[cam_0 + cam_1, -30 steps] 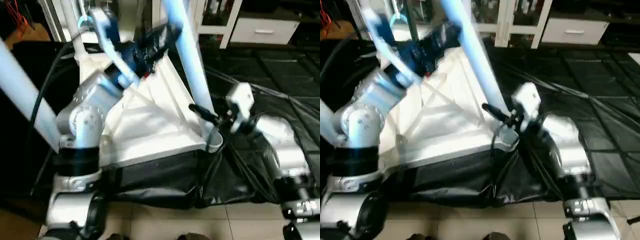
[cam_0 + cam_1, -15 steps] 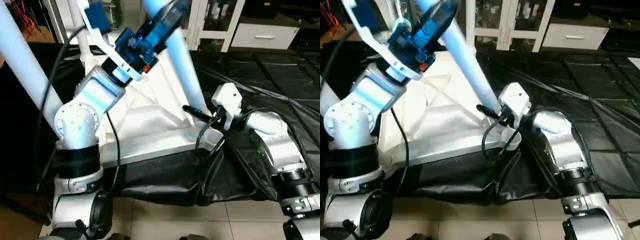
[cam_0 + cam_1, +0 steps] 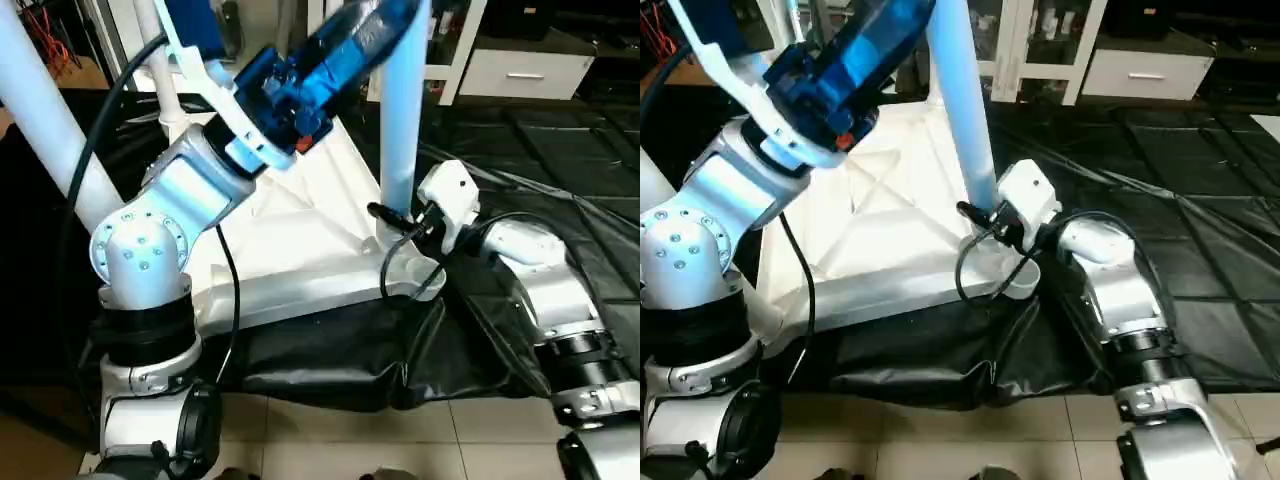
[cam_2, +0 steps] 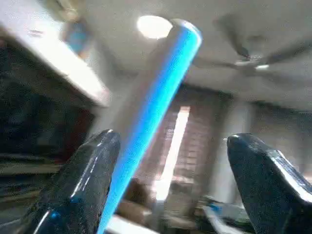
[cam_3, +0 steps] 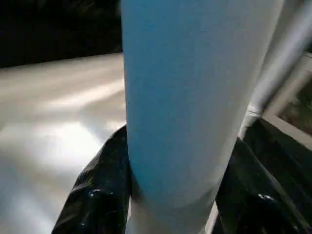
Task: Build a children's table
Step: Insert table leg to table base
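Now leg (image 3: 403, 120) upright, left gripper (image 4: 170, 185) released

One white table top (image 3: 300, 250) is seen lying upside down. Three white tube legs are counted standing up from it: one at the near right corner (image 3: 402, 110), one at the near left (image 3: 40, 110), and a thinner-looking one at the back (image 3: 160, 60). A fourth can't really be made out. Two grippers are counted too, left (image 4: 170, 185) and right (image 5: 170, 204).
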Robot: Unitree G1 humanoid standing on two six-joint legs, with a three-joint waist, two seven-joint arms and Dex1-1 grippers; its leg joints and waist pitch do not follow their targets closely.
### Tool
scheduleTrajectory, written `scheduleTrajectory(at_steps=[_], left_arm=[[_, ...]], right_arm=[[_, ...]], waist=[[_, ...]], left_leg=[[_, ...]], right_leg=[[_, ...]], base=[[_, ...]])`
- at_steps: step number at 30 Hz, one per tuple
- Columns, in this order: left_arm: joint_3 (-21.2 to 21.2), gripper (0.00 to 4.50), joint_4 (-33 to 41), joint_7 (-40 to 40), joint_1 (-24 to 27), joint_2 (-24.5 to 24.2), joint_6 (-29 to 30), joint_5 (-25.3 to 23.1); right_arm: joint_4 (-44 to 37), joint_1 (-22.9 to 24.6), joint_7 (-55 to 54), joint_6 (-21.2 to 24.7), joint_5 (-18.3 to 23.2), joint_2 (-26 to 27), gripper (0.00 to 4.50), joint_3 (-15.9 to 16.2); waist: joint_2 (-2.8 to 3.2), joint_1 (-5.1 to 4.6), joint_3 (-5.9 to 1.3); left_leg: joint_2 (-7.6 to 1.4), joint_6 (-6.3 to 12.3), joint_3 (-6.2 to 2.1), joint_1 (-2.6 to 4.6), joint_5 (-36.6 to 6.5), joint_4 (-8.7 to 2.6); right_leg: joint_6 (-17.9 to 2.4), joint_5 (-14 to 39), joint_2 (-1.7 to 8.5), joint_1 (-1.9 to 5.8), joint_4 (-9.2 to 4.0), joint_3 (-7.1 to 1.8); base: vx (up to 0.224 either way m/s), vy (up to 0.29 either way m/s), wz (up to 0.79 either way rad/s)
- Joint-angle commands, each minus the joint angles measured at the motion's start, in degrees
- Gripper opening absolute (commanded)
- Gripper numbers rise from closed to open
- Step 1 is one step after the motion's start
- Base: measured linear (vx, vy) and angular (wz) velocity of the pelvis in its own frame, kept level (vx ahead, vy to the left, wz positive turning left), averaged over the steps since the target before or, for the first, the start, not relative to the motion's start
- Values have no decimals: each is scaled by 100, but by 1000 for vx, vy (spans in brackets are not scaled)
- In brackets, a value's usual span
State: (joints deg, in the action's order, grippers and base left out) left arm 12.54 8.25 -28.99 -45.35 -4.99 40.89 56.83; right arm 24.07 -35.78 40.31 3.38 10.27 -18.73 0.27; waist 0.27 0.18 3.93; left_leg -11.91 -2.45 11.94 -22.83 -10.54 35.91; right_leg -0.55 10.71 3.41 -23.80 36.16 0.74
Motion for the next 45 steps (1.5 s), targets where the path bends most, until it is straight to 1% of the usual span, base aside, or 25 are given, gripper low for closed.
scheduleTrajectory(at_steps=[1,3,4,5,6,8,9,10,11,13,14,15,16,17,19,20,22,23,24,26,29,36,39,40,45], left_arm=[[-324,387,-352,-130,145,-485,-212,-838],[-549,387,-432,-184,244,-655,-266,-1116],[-1209,387,-626,-299,397,-1041,-567,-1889],[-1680,387,-761,-402,493,-1300,-795,-2410],[-1680,387,-761,-402,493,-1300,-795,-2410],[-2362,387,-973,-620,628,-1626,-1161,-3100],[-2851,404,-1130,-824,721,-1820,-1446,-3546],[-3009,414,-1174,-910,759,-1880,-1519,-3665],[-3397,414,-1323,-1211,937,-1918,-1692,-3884],[-3683,424,-1492,-1413,1120,-1854,-1888,-4055],[-3712,424,-1518,-1430,1144,-1838,-1921,-4080],[-3760,434,-1570,-1450,1187,-1801,-1991,-4132],[-3822,443,-1717,-1373,1215,-1715,-2119,-4248],[-3875,449,-1874,-1324,1232,-1634,-2242,-4344],[-3990,449,-2117,-1334,1235,-1558,-2423,-4498],[-4059,450,-2257,-1417,1224,-1546,-2522,-4568],[-4122,450,-2529,-1426,1183,-1486,-2760,-4748],[-4112,450,-2607,-1407,1167,-1453,-2817,-4796],[-4090,450,-2727,-1381,1127,-1406,-2875,-4844],[-4077,450,-2824,-1377,1095,-1370,-2908,-4874],[-4060,450,-3070,-1323,1049,-1319,-3007,-4998],[-4036,383,-3390,-1415,1035,-1336,-3175,-5254],[-4073,375,-3427,-1548,1066,-1424,-3173,-5328],[-4087,351,-3409,-1624,1086,-1463,-3139,-5326],[-4177,318,-3275,-1922,1162,-1628,-3086,-5465]], right_arm=[[400,-259,-156,23,829,-128,183,-975],[586,-274,-65,2,1044,-169,183,-1192],[783,-168,258,64,1285,-284,183,-1383],[872,-71,502,110,1394,-357,183,-1456],[872,-71,502,110,1394,-357,183,-1456],[936,119,946,195,1464,-460,183,-1429],[946,253,1233,272,1515,-509,183,-1394],[941,300,1331,310,1539,-524,183,-1383],[928,423,1573,380,1584,-563,183,-1336],[915,512,1723,378,1584,-607,183,-1293],[918,516,1730,366,1582,-611,183,-1294],[931,519,1732,335,1576,-617,183,-1305],[948,505,1743,293,1569,-629,183,-1315],[977,479,1770,268,1577,-643,183,-1323],[1014,424,1835,213,1576,-661,183,-1313],[1027,388,1894,171,1552,-667,183,-1303],[1020,323,1941,172,1528,-670,183,-1304],[1018,306,1949,188,1526,-670,183,-1314],[979,300,1945,194,1555,-650,183,-1343],[954,312,1960,183,1559,-642,183,-1337],[887,342,2018,130,1548,-606,183,-1286],[779,314,2071,83,1542,-508,183,-1242],[717,320,2139,88,1521,-515,183,-1183],[708,311,2158,80,1510,-521,183,-1170],[718,266,2276,73,1466,-551,183,-1121]], waist=[[48,-11,-486],[59,-5,-492],[89,33,-493],[112,43,-508],[103,25,-508],[89,23,-530],[69,18,-539],[73,24,-539],[10,-13,-502],[19,-18,-501],[-16,-28,-484],[4,-39,-479],[-1,-55,-448],[-36,-76,-415],[-21,-79,-400],[-76,-117,-348],[-77,-155,-335],[-69,-168,-334],[-106,-168,-332],[-90,-165,-336],[-113,-162,-330],[-93,-138,-372],[-90,-140,-364],[-84,-141,-358],[-92,-150,-328]], left_leg=[[-60,217,-69,197,-894,-350],[-76,209,-72,216,-938,-354],[-70,174,-63,208,-811,-345],[-87,236,-88,212,-812,-355],[-84,256,-83,204,-802,-355],[-68,288,-91,161,-623,-335],[-76,368,-94,152,-585,-334],[-78,399,-97,150,-600,-335],[-67,448,-86,117,-564,-340],[-67,468,-81,115,-558,-330],[-73,475,-72,115,-561,-331],[-75,460,-74,122,-611,-336],[-86,441,-70,142,-778,-348],[-92,381,-61,157,-955,-358],[-82,330,-68,163,-1113,-361],[-76,287,-78,159,-1294,-382],[-77,241,-89,155,-1361,-393],[-79,229,-90,167,-1390,-394],[-87,227,-95,157,-1376,-405],[-94,213,-97,160,-1358,-409],[-96,298,-90,148,-1241,-411],[-110,555,-81,135,-803,-397],[-121,578,-81,141,-813,-409],[-121,558,-76,149,-882,-411],[-129,344,-84,169,-1240,-443]], right_leg=[[-1362,354,201,311,-397,-111],[-1304,411,204,301,-401,-106],[-1335,274,212,308,-388,-109],[-1316,260,222,314,-401,-92],[-1321,216,221,318,-395,-91],[-1409,10,252,363,-357,-92],[-1447,-42,258,361,-377,-88],[-1447,-28,265,367,-372,-89],[-1460,-9,265,367,-376,-100],[-1473,140,282,364,-382,-110],[-1469,185,279,345,-393,-114],[-1479,332,278,334,-393,-111],[-1454,629,274,295,-445,-109],[-1418,913,273,268,-478,-113],[-1336,1244,275,257,-511,-111],[-1157,1705,272,219,-558,-115],[-1041,1920,273,202,-571,-113],[-1022,1941,268,184,-586,-112],[-1036,1903,275,189,-583,-112],[-1090,1792,280,186,-569,-115],[-1185,1506,278,193,-552,-114],[-1477,678,293,246,-470,-114],[-1511,680,298,248,-473,-110],[-1518,752,298,240,-484,-114],[-1414,1296,309,215,-537,-124]], base=[[0,0,0],[0,0,0],[0,0,0],[0,0,0],[0,0,0],[0,0,0],[0,0,0],[0,0,0],[0,0,0],[0,0,0],[0,0,0],[0,0,0],[0,0,0],[0,0,0],[0,0,0],[0,0,0],[0,0,0],[0,0,0],[0,0,0],[0,0,0],[0,0,0],[0,0,0],[0,0,0],[0,0,0],[0,0,0]])
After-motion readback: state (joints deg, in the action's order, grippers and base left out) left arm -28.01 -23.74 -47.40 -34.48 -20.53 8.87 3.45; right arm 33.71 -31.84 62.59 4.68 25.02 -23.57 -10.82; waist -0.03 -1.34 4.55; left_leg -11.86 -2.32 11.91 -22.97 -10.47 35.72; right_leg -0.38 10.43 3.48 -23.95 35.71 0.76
